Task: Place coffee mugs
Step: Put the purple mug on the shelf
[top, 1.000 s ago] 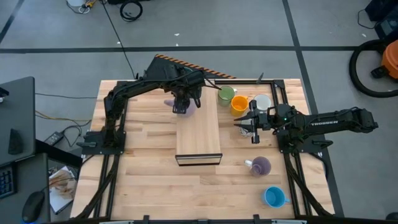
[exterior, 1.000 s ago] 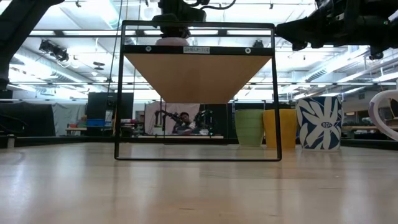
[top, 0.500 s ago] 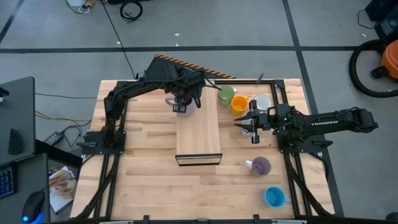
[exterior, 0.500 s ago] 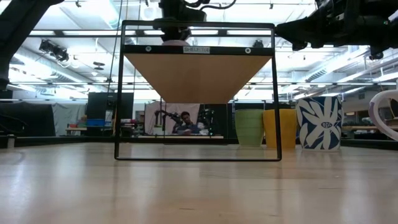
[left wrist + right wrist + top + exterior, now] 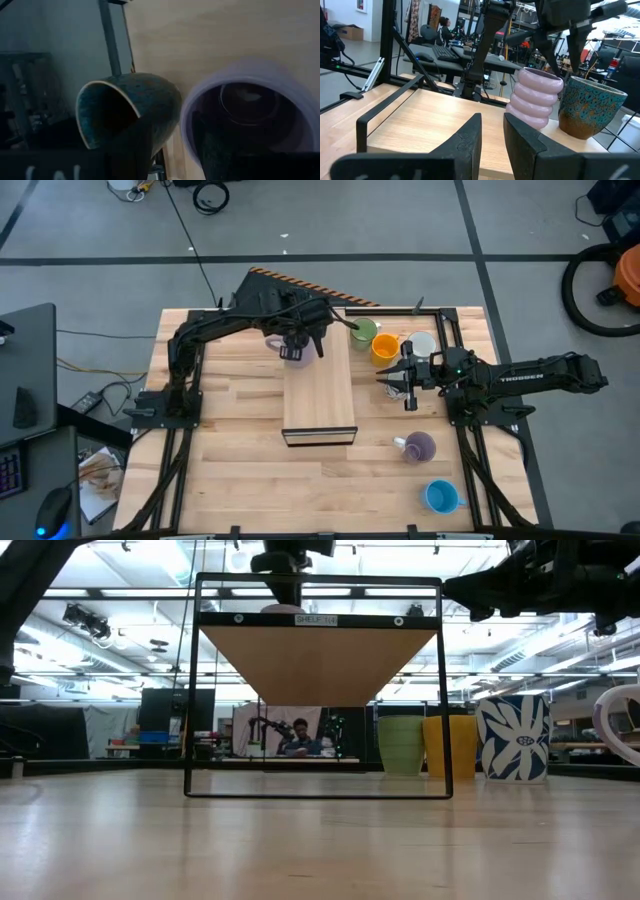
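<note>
A lilac mug (image 5: 240, 75) stands upright on the far left end of the raised wooden shelf (image 5: 320, 395), close beside a dark speckled mug (image 5: 150, 95). The right wrist view shows both, the lilac mug (image 5: 535, 97) and the dark mug (image 5: 590, 107). My left gripper (image 5: 298, 345) hangs open just above them. One finger is over the lilac mug's mouth and the other over the gap between the mugs, and neither plainly touches. My right gripper (image 5: 405, 380) waits level to the right of the shelf, its fingers (image 5: 470, 135) slightly parted with nothing between them.
On the table right of the shelf stand a green mug (image 5: 363, 332), an orange mug (image 5: 385, 346) and a white mug (image 5: 421, 343). Farther toward the near edge stand a second lilac mug (image 5: 420, 446) and a blue mug (image 5: 440, 496). The shelf rests on a thin black frame (image 5: 190, 690).
My left gripper has opened, let go of the lilac mug and risen a little above it. The mug stays upright on the shelf's far left end beside the dark mug.
</note>
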